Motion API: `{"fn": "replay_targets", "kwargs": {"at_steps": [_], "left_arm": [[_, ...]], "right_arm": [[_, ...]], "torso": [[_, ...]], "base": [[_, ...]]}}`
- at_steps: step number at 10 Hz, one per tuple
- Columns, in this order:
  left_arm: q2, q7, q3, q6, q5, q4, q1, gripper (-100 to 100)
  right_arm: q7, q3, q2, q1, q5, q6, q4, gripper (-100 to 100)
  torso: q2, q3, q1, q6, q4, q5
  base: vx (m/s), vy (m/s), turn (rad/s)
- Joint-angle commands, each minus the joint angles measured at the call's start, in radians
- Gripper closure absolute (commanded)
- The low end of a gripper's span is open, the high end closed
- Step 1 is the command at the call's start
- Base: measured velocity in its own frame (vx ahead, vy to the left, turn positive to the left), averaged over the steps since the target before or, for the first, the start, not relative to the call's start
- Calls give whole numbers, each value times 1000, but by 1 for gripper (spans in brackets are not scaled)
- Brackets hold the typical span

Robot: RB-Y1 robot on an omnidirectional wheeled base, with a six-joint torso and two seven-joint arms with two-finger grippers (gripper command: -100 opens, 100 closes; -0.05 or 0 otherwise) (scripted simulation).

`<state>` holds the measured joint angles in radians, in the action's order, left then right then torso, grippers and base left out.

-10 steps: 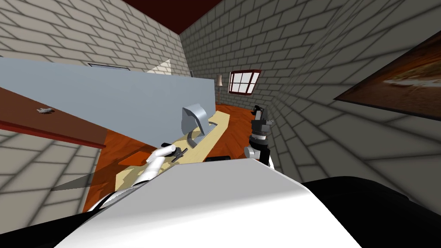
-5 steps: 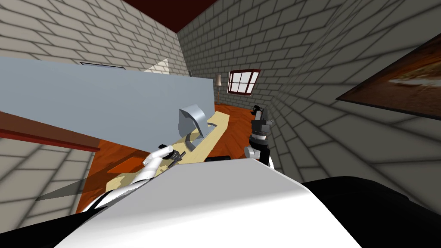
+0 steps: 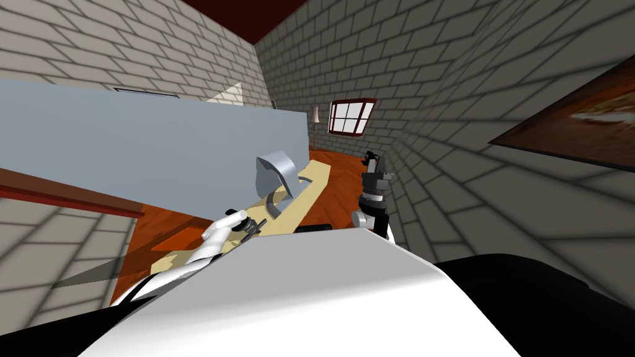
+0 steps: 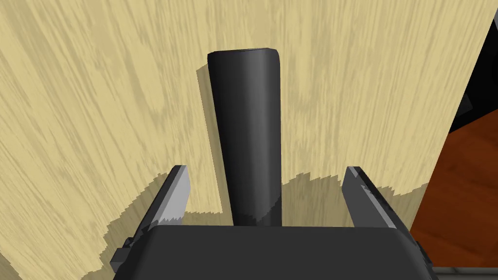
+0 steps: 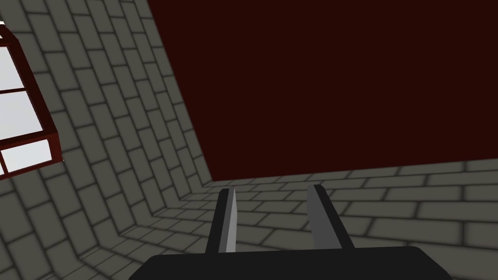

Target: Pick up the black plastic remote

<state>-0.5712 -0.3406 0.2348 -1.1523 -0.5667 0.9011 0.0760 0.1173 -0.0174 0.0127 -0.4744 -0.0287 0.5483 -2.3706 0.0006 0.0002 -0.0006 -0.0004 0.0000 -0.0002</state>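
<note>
Remote (image 4: 248, 136) on pale tabletop (image 4: 97, 97) between parted left end effector (image 4: 266, 168) fingers (image 4: 176, 192)

A pale wood-grained desk (image 4: 97, 97) stands on a red-brown wooden floor (image 3: 338, 186), carrying a curved grey shell-shaped object (image 3: 274, 172), beside a long flat blue-grey panel (image 3: 155, 142).
</note>
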Motion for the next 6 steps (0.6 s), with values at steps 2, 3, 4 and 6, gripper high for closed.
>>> {"fn": "replay_targets", "kwargs": {"at_steps": [2,3,4,6], "left_arm": [[28,9,-4,48,15,-37,-1,-100],[38,12,-5,64,20,-49,-1,-100],[47,15,-6,79,25,-61,-2,-100],[41,13,-5,69,22,-53,-1,100]], "right_arm": [[0,0,0,0,0,0,0,0],[0,0,0,0,0,0,0,0],[0,0,0,0,0,0,0,0],[0,0,0,0,0,0,0,0]], "torso": [[0,0,0,0,0,0],[0,0,0,0,0,0],[0,0,0,0,0,0],[0,0,1,0,0,1]], "base": [[0,0,0],[3,-3,11],[0,0,0],[0,0,0]]}}
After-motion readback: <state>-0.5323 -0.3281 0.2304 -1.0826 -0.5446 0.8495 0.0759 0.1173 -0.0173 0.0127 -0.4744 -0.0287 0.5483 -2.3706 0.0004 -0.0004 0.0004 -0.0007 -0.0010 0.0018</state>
